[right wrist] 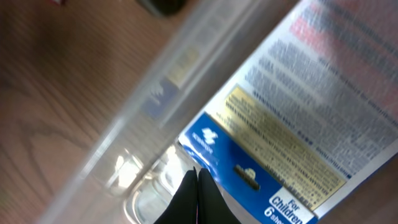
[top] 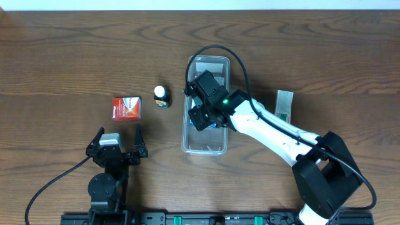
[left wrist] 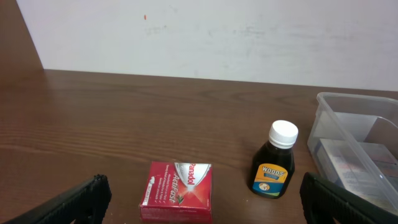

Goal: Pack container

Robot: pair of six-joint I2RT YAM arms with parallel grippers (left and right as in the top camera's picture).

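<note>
Near left, our left gripper (top: 119, 134) waits, jaws wide apart, facing the box (top: 126, 107) and bottle (top: 162, 96) — likely next in. Farther right lies the container (top: 206, 147) mid-table; our right gripper (right wrist: 198, 183) dips inside it, jaws together by a packet (right wrist: 273, 143) — seemingly nudging it flat.

Dark wood-grain table (top: 62, 50), not much on it tbh. A red box (top: 126, 107) sits left of the middle, and a little dark bottle (top: 162, 96) with a white cap stands upright near its right side. The clear container (top: 206, 150) sits about centre, running far edge to near edge. A flat pale packet (top: 285, 105) lies on its right-edge side.
</note>
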